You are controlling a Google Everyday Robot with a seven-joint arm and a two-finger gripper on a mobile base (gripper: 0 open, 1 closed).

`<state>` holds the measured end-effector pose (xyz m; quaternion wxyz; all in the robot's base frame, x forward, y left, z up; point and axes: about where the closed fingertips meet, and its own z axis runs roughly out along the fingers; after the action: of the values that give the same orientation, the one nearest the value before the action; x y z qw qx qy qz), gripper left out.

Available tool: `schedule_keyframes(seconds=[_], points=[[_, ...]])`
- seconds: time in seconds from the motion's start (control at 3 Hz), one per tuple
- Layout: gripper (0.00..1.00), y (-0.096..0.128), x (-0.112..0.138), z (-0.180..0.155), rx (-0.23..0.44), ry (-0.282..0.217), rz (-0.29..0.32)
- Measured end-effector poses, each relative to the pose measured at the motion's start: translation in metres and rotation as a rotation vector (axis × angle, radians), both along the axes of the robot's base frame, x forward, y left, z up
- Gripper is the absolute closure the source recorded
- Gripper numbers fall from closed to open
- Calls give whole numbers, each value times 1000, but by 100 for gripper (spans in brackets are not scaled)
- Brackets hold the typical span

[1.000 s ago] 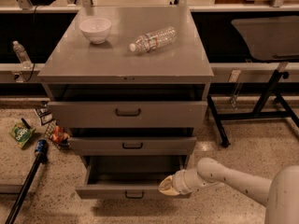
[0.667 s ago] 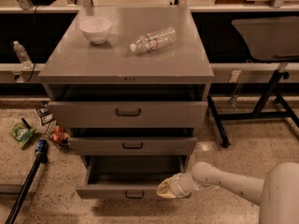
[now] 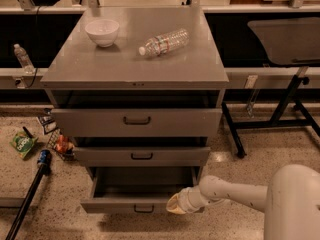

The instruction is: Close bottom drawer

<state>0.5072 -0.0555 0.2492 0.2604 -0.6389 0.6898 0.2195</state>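
The bottom drawer (image 3: 135, 204) is the lowest of three grey drawers in the cabinet and stands pulled out, its flat front with a small black handle (image 3: 143, 209) facing me. Its inside looks dark and empty. My gripper (image 3: 175, 204) sits at the right end of the drawer's front panel, against or just in front of it. The white arm reaches in from the lower right. The middle drawer (image 3: 142, 155) and the top drawer (image 3: 136, 121) above stick out slightly.
A white bowl (image 3: 102, 31) and a lying plastic water bottle (image 3: 164, 42) rest on the cabinet top (image 3: 100, 64). Snack bags (image 3: 22, 144) and a blue-tipped pole (image 3: 42, 159) lie on the floor at left. A black table frame (image 3: 280, 109) stands at right.
My gripper has edged left along the bottom drawer's front. The drawer looks about as far out as before.
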Motion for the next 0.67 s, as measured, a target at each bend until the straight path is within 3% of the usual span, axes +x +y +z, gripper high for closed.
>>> schedule_keyframes(seconds=[0.67], points=[[100, 2, -6, -36, 63, -85, 3]])
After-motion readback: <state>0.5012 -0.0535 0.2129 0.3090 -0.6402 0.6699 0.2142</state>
